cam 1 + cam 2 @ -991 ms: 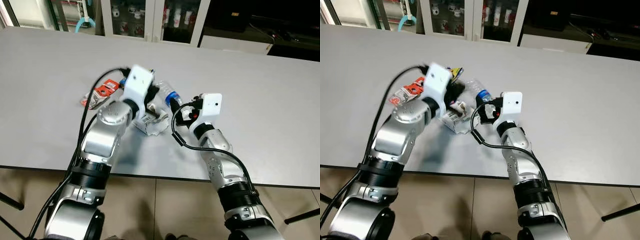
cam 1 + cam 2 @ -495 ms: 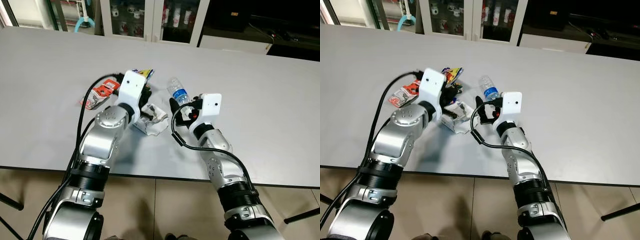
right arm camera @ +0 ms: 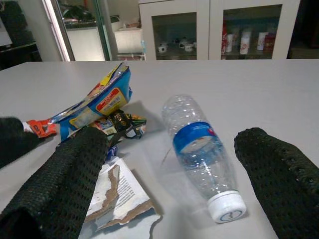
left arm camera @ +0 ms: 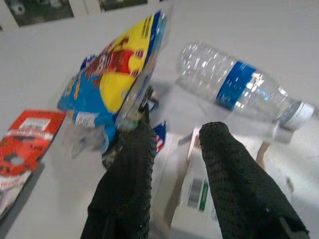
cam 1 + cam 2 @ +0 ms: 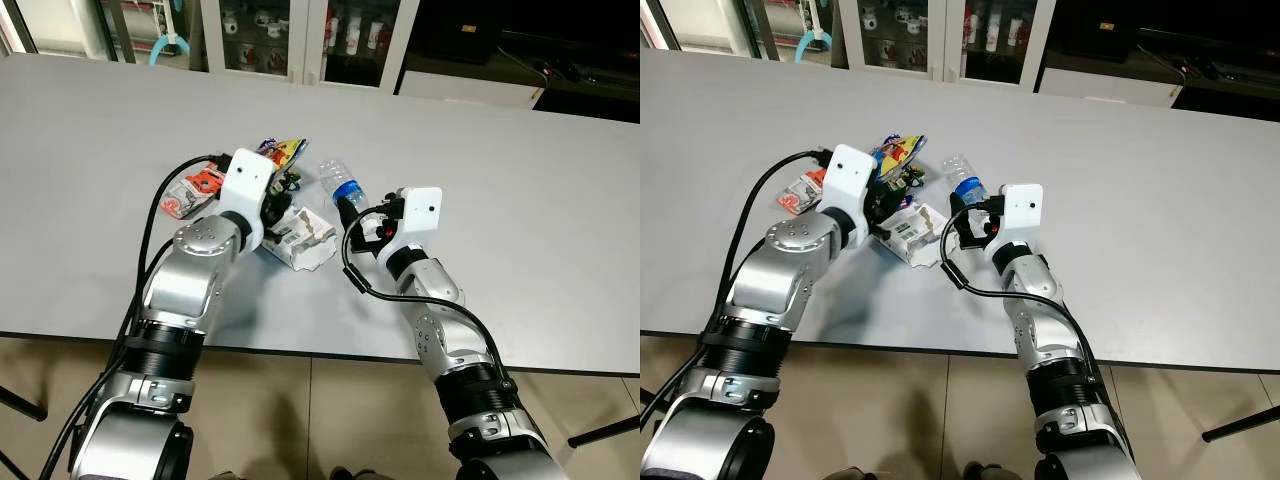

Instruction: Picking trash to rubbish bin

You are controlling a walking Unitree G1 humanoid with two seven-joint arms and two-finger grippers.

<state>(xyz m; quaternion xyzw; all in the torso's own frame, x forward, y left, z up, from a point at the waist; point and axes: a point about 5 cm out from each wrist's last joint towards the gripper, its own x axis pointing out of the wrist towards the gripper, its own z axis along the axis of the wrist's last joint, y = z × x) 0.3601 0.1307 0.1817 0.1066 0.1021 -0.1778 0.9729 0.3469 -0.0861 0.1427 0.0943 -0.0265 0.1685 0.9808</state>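
1. Grey tabletop [image 5: 520,170] carries a cluster of trash; glass cabinets behind.
2. Plastic bottle [image 3: 200,151] lies on its side, white cap toward right tool [image 3: 174,199], fingers spread wide, not touching it.
3. Left tool [image 4: 174,164] fingers apart, over torn white carton [image 5: 303,238], beside yellow-blue snack bag [image 4: 117,79].
4. Red wrapper [image 5: 197,187] lies just left.

Plastic bottle [image 3: 199,149] lying unobstructed between the spread right gripper [image 3: 174,184] fingers; torn carton [image 5: 300,238] and snack bag [image 4: 117,79] crowding beside it.
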